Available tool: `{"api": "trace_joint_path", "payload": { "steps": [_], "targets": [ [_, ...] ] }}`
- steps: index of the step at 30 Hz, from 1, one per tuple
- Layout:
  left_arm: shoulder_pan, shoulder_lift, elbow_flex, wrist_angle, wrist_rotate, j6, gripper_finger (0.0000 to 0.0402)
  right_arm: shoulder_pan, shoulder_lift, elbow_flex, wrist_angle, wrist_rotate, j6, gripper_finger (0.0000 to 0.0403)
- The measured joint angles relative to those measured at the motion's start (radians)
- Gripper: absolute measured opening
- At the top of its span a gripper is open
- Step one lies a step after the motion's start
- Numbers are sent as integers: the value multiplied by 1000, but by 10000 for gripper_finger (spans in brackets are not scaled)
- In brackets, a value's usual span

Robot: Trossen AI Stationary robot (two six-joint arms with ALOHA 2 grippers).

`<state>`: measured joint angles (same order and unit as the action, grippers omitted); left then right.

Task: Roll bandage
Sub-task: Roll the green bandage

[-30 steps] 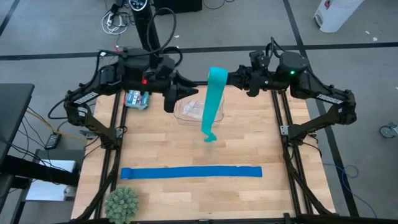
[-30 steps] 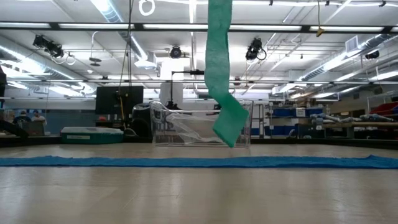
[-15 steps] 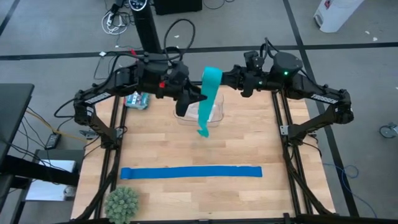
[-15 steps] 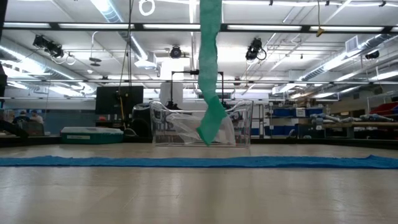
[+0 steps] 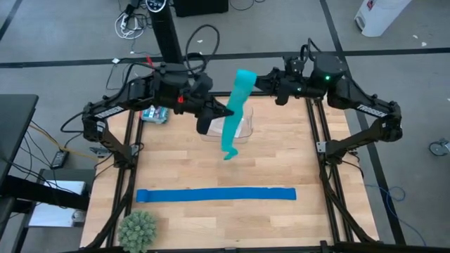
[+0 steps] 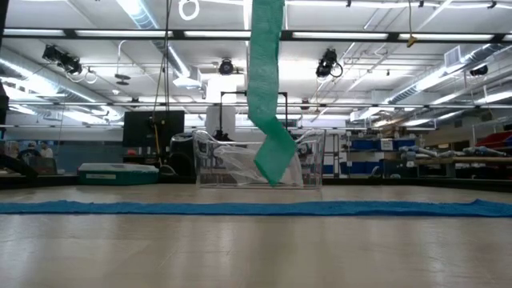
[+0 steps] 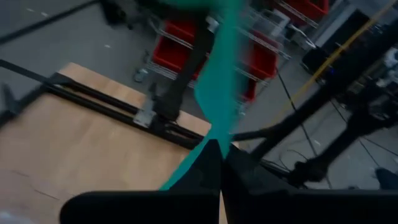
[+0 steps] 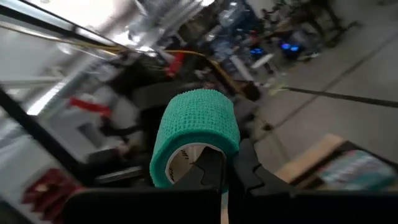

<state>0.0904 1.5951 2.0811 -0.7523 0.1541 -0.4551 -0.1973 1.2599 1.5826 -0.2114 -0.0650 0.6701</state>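
One bandage (image 5: 234,116), mid-frame: right fingers (image 8: 219,169) clamp its rolled end, left fingers (image 7: 214,163) pinch the strip; top cut off in low view.

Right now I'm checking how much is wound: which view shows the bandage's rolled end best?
The right wrist view: the bandage roll sits mid-frame, clamped in the right gripper. The low and left wrist views show only its hanging tail.

Bandage (image 8: 198,127): matt woven cloth, mesh texture. Table (image 5: 281,161): pale smooth wood planks. Bin (image 6: 240,164): clear glossy plastic.
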Motion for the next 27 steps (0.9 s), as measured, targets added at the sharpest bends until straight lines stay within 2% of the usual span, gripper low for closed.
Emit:
{"api": "trace_joint_path", "payload": {
  "steps": [3, 8, 14, 27],
  "targets": [
    [-16, 0, 0, 0, 8, -1, 3, -40, -1, 0, -38, -22, -21, 0],
    [-20, 0, 0, -6, 1, -2, 2, -61, -2, 0, 29, -89, -8, 0],
    [-20, 0, 0, -37, -19, 9, 2, -31, -5, 0, 115, -122, 31, 0],
    [21, 3, 0, -26, -108, 111, 3, 67, -3, 0, 123, -116, 90, 0]
  ]
}}
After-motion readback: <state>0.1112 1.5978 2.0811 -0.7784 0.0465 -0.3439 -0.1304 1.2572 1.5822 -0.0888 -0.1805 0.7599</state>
